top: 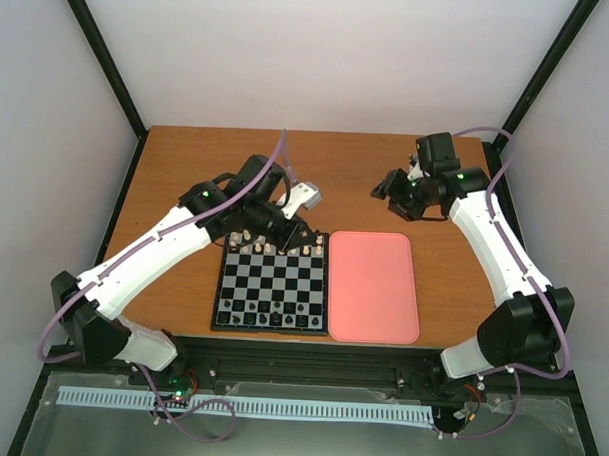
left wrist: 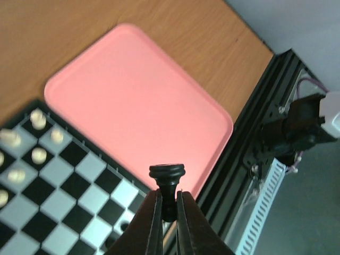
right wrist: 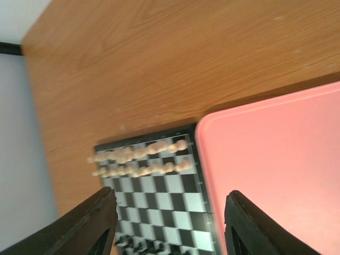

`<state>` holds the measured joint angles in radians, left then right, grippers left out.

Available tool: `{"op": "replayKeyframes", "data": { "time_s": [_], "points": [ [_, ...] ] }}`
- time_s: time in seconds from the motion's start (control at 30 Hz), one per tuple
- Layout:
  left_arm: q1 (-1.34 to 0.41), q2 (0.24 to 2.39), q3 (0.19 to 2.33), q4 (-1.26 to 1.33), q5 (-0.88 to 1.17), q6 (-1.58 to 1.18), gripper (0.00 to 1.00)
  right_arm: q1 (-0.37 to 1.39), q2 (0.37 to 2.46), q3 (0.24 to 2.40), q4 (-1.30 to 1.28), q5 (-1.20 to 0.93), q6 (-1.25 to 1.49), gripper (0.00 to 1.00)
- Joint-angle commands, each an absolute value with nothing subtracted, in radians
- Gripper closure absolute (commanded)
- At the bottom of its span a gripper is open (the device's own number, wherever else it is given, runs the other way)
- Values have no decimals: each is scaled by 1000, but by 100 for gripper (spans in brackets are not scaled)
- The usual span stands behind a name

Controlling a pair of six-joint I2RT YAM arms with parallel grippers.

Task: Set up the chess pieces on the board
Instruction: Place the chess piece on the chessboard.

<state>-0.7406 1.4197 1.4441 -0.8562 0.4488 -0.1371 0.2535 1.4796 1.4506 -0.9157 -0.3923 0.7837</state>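
The board [top: 271,287] lies left of the table's middle. Black chess pieces [top: 267,311] stand on its near rows and cream pieces [top: 274,249] on its far rows. My left gripper [top: 289,234] hovers over the board's far right part. In the left wrist view that gripper [left wrist: 169,194] is shut on a black chess piece [left wrist: 167,173], held by its upper part with the round base pointing away from the jaws. My right gripper [top: 391,187] hangs high behind the tray. In its own view the right gripper [right wrist: 170,196] is partly open and empty, with the board [right wrist: 159,199] far below.
A pink tray [top: 374,287] lies right against the board's right side, with nothing on it; it also shows in the left wrist view as the tray [left wrist: 133,106]. Bare wooden tabletop [top: 347,159] stretches behind. A black rail [top: 310,363] runs along the near edge.
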Motion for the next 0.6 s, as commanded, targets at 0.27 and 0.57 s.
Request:
{"op": "replayKeyframes", "data": {
  "time_s": [0.27, 0.57],
  "points": [
    [-832, 1494, 1549, -1315, 276, -248, 99, 247, 1451, 1392, -1071, -121, 517, 44],
    [-932, 1654, 1585, -1287, 203, -297, 99, 246, 1443, 1351, -1070, -110, 485, 44]
  ]
}}
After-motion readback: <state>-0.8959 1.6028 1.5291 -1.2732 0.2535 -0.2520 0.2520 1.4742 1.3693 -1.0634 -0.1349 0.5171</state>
